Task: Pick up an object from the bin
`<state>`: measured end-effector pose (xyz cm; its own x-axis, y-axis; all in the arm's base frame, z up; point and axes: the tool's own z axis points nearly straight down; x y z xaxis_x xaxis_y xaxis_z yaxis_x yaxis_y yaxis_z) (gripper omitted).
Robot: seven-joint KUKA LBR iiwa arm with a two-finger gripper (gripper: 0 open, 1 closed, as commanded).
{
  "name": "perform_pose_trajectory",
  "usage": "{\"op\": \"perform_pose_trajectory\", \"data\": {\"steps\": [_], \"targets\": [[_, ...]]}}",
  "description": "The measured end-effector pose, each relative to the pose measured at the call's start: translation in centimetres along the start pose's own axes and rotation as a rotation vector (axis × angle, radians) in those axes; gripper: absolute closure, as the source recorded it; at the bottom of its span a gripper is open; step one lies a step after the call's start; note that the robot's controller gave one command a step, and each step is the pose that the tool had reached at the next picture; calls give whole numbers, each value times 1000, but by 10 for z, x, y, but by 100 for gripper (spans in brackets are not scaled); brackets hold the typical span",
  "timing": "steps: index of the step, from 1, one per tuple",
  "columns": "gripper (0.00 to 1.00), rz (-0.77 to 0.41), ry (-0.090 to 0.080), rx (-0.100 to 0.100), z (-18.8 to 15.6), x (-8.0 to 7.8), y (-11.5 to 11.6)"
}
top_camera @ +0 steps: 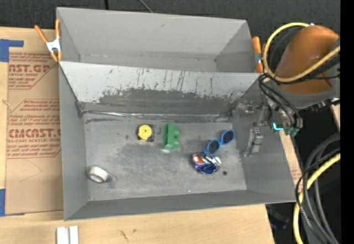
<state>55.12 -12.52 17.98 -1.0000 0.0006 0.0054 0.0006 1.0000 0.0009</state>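
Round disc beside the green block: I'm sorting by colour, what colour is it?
Yellow round disc, in the camera view.

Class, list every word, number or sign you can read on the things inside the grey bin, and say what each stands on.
None can be read.
Crumpled blue, red and white packet: print too blurred to read.
Yellow disc, green block, blue glasses-shaped piece, silver ring: no marks visible.

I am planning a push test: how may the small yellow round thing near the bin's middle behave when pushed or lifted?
The yellow round thing looks small and solid, so probably light and stiff. It seems to lie flat, so a push may slide it; set on edge, it could roll toward the green block beside it.
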Motion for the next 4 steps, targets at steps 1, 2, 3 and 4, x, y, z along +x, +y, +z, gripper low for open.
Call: {"op": "perform_pose_trajectory", "data": {"steps": [1,2,3,4], "targets": [[0,-386,-4,-1,105,-21,72],[0,-592,-2,1,111,41,69],[100,-592,-5,2,111,40,69],[0,-592,-5,2,111,40,69]]}}
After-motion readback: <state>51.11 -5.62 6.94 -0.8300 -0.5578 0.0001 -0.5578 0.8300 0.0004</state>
